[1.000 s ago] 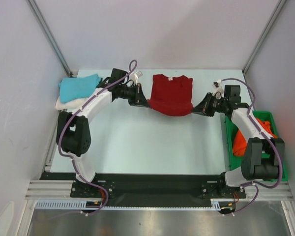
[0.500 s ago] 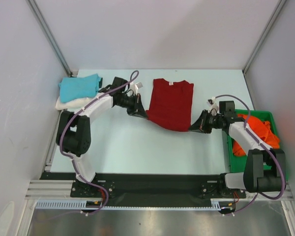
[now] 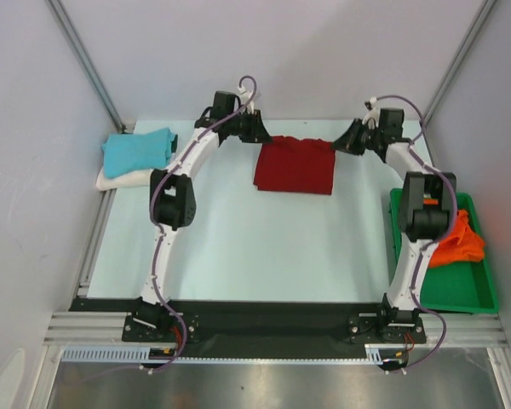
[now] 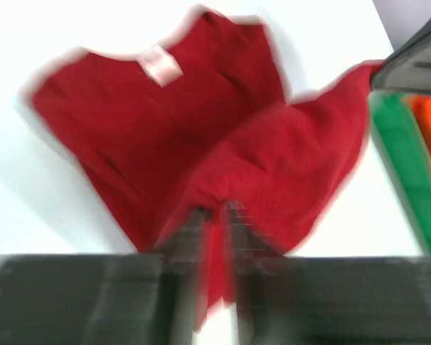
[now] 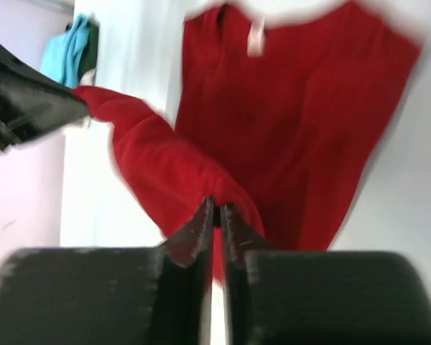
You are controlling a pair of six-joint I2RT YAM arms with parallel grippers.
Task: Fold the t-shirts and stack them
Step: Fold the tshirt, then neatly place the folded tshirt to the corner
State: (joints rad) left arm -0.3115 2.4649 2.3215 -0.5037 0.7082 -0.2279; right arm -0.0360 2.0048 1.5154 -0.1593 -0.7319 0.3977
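On the table (image 3: pixel 238 256), the red shirt (image 3: pixel 295 166) is now being doubled at the far side, its hem swung up from the near side to the collar, with the half-fold still under way! The tray (image 3: pixel 460 294) holds the orange shirt (image 3: pixel 458 243); blue shirt (image 3: pixel 136 152) tops white shirt (image 3: pixel 119 179) far left. Left gripper (image 3: pixel 262 136) and right gripper (image 3: pixel 341 143) sit at the far corners, each pinching red cloth.

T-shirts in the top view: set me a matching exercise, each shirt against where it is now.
Things:
1. dark red t-shirt
2. turquoise t-shirt
3. cream t-shirt
4. orange t-shirt
Places:
A. in the green tray
B. bottom of the far-left pile
C. far middle, held by the left gripper and right gripper
D. top of the far-left pile
Pairs: 1-C, 2-D, 3-B, 4-A
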